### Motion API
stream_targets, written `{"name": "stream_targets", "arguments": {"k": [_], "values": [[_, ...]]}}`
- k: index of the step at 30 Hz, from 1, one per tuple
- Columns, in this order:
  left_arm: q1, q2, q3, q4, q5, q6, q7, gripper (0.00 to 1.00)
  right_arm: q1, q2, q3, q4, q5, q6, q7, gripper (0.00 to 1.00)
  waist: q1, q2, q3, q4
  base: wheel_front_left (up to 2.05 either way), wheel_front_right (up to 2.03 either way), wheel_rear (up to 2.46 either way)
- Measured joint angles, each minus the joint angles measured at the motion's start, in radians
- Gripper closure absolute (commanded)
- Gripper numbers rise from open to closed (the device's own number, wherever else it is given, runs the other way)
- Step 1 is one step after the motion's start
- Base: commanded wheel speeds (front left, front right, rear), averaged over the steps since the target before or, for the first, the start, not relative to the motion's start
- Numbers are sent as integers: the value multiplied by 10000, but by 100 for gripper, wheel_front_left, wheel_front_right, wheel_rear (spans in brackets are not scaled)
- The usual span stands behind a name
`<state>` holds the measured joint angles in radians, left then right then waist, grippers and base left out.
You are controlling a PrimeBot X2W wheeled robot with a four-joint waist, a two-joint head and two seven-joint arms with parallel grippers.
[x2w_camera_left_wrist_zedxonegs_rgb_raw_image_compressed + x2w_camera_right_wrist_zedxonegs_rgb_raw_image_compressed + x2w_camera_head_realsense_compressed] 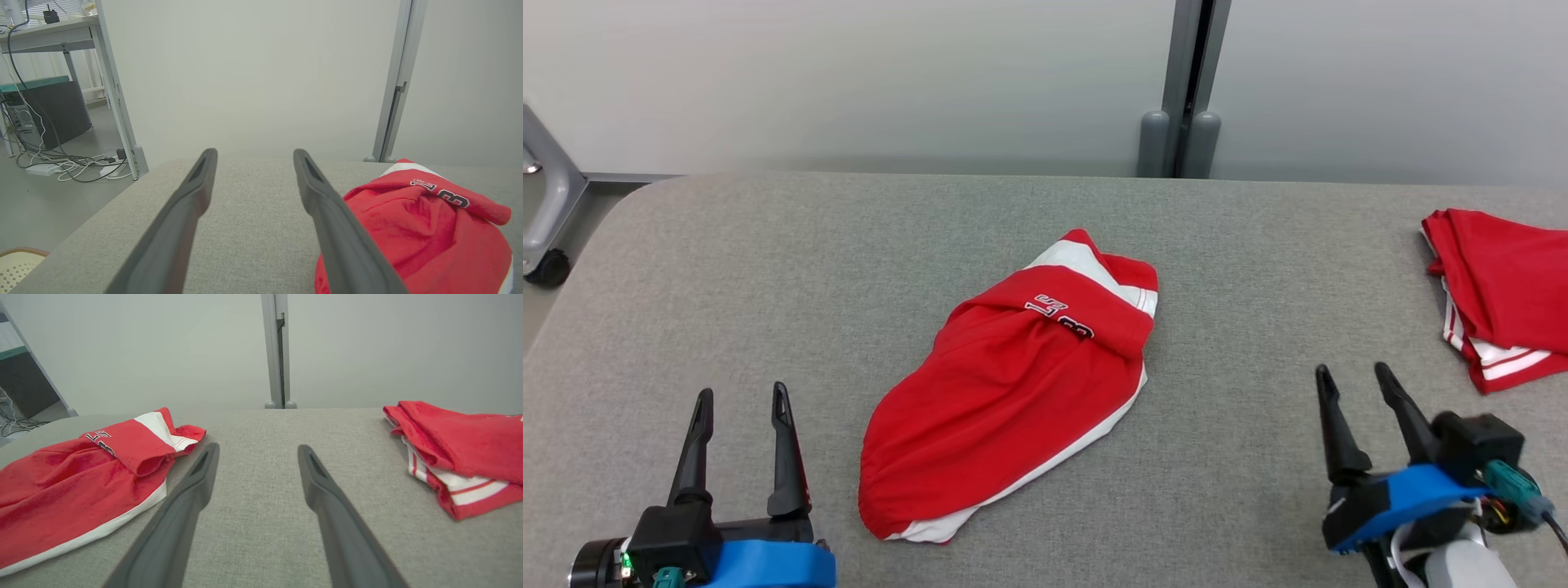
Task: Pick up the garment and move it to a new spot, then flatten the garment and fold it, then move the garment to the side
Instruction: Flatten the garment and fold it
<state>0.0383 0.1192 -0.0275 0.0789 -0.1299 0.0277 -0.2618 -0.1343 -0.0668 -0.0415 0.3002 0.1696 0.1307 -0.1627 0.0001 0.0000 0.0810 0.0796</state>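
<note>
Left gripper [742, 394] and right gripper [1353, 371] hovered low over the grey padded table [768, 269]. Each had its two dark fingers spread wide with nothing between them, and neither touched cloth. The garment [1005, 367] lay between the two, just to the right of the left gripper's fingers and well to the left of the right gripper. It was red, shorts-like cloth with white trim, bunched, its gathered end nearest the left gripper and its far end flopped over on itself with lettering showing.

By its look the cloth was soft, light and limp — likely to drape and sag when lifted, unlikely to slip, and not fragile. The gathered near edge, where the layers lay thick, looked the surest place for the left gripper to pinch; the white-trimmed side hem faced the right gripper.

Further out, right of and beyond the right gripper's fingertips, a second red garment [1503, 286] sat folded, well apart from the first. Beyond both grippers, the table's far edge met a pale wall with a grey post [1194, 82].
</note>
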Motion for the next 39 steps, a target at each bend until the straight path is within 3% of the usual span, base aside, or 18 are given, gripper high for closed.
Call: {"name": "stream_targets", "arguments": {"k": [8,15,26,34,35,36,37,39], "values": [[-194,-309,25,107,221,-270,0,0,-1290,-295,1570,915,19,0,222,0,0,0,108,452,0,0,0],[-363,-529,-167,190,322,-420,0,0,-2302,-504,2477,2824,188,0,255,0,0,0,232,1070,0,0,0],[-680,-633,-453,443,347,-610,0,0,-3679,-650,3058,6360,462,0,-251,0,0,0,529,2030,0,0,0],[-853,-660,-550,516,336,-623,0,0,-4505,-537,3315,7798,616,0,-518,0,0,0,756,2341,0,0,0],[-872,-663,-577,522,334,-594,0,0,-4668,-474,3419,8052,685,0,-598,66,-1,0,777,2378,0,0,0],[-872,-665,-581,527,328,-585,0,0,-4740,-447,3482,8140,709,0,-617,92,-1,0,778,2377,0,0,0],[-871,-669,-577,529,313,-543,0,0,-4789,-414,3559,8192,752,0,-681,100,-1,0,778,2355,0,0,0],[-869,-667,-527,531,280,-512,0,0,-4806,-326,3710,8209,965,0,-756,100,-1,0,770,2265,0,0,0]]}}
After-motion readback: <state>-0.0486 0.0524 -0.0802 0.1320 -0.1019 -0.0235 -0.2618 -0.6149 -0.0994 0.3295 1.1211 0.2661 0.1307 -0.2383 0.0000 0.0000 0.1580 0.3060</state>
